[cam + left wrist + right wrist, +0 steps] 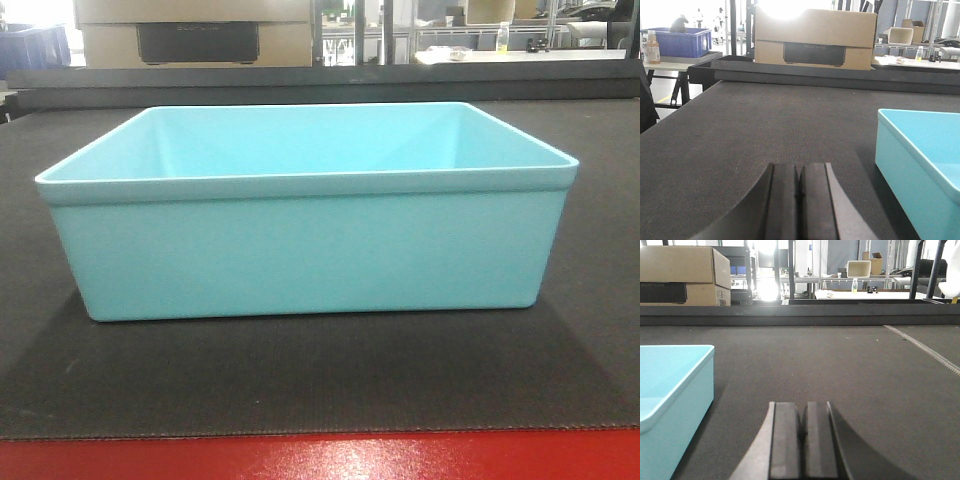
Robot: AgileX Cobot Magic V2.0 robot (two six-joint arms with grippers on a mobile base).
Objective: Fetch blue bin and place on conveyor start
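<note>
My left end effector (798, 200) pads pressed together on nothing, right end effector (803, 440) likewise, blue bin (305, 215) between them, upright on the conveyor start (320, 385).

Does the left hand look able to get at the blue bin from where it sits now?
Probably yes. The left hand, shut and empty, sits low over the conveyor belt, with the blue bin close on its right and nothing between them. It would need to open first.

flat black rubbery fingers (785, 200)
</note>
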